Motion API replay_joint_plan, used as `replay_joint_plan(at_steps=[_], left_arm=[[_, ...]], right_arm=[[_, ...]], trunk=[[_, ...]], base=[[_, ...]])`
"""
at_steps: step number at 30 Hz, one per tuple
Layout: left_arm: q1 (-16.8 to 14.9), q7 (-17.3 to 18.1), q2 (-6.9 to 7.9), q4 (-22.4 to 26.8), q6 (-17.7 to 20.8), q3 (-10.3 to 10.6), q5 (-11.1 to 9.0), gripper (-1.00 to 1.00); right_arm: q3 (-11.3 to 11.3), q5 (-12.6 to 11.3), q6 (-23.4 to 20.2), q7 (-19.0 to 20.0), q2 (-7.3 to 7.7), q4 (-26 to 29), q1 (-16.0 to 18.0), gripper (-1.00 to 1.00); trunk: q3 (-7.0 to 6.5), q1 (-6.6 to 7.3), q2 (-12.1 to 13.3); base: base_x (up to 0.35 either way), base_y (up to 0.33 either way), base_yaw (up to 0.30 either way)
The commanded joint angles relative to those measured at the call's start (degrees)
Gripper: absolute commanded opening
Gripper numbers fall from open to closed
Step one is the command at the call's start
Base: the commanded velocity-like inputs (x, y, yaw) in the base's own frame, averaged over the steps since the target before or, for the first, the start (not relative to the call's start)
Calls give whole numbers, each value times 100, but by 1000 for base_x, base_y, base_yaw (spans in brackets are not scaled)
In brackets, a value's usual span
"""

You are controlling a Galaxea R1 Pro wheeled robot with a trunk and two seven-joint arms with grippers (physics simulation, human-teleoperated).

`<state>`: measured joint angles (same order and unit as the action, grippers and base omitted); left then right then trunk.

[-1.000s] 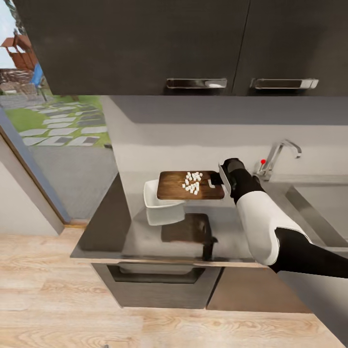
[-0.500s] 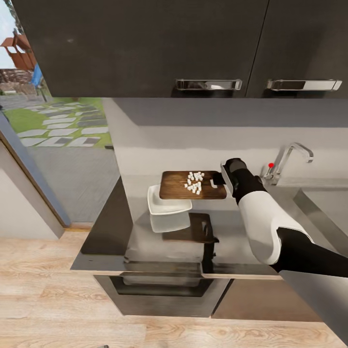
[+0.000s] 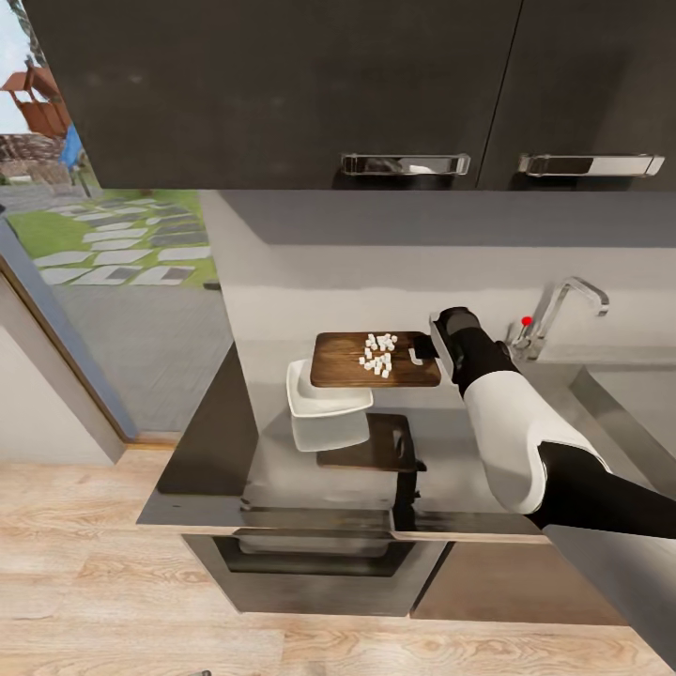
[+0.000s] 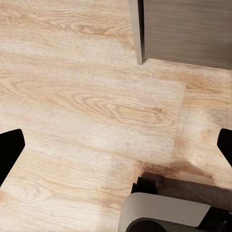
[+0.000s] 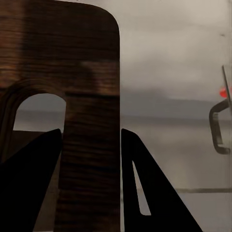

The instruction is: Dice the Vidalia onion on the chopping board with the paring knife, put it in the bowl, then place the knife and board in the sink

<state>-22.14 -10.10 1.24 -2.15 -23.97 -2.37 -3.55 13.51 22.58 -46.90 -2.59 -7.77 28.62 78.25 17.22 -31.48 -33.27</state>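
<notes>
Your right gripper point(image 3: 424, 349) is pinching the chopping board point(image 3: 374, 361) by its slotted short end, fingers point(image 5: 145, 193) pressed on either side of the wood, holding it level above the countertop point(image 3: 282, 460). The diced Vidalia onion point(image 3: 377, 354) sits heaped on the board, and the bowl point(image 3: 324, 395) lies at the board's 7 o'clock, partly beneath its edge. Your left gripper point(image 4: 116, 150) hangs spread wide over the wooden floor point(image 4: 82, 96), while the sink point(image 3: 629, 394) waits at the board's 3 o'clock.

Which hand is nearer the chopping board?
Right. The right hand grips the chopping board at its slotted end; the left hand hangs open over the wooden floor.
</notes>
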Motion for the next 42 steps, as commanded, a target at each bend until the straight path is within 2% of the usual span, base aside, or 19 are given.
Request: replay_joint_plan(at_steps=[1, 9, 10, 14, 17, 42], left_arm=[[-10, 17, 0, -23, -45, -19, -31, 100], [-10, 17, 0, -23, -42, -18, -31, 100], [-10, 17, 0, -23, -42, -18, -31, 100], [-10, 17, -36, -23, -41, -18, -31, 100], [-10, 17, -41, -23, -42, -18, -31, 100], [-10, 17, -37, -49, -39, -18, -28, 100]], right_arm=[[31, -18, -12, -30, -8, 3, 6, -100], [-16, 14, -4, -80, -15, 9, 6, -100], [-65, 16, -3, -86, -18, 10, 6, -100], [-500, 24, -3, -108, -37, 12, 6, -100], [-617, 26, -10, -110, -40, 24, 6, -100], [-672, 41, -20, -111, 39, 109, 53, -100]], trunk=[[9, -2, -8], [9, -2, -8], [9, -2, -8], [9, -2, -8], [9, -2, -8], [9, -2, -8]], base=[[0, 0, 0], [0, 0, 0], [0, 0, 0], [77, 57, 0], [185, 152, 0], [11, 9, 0]])
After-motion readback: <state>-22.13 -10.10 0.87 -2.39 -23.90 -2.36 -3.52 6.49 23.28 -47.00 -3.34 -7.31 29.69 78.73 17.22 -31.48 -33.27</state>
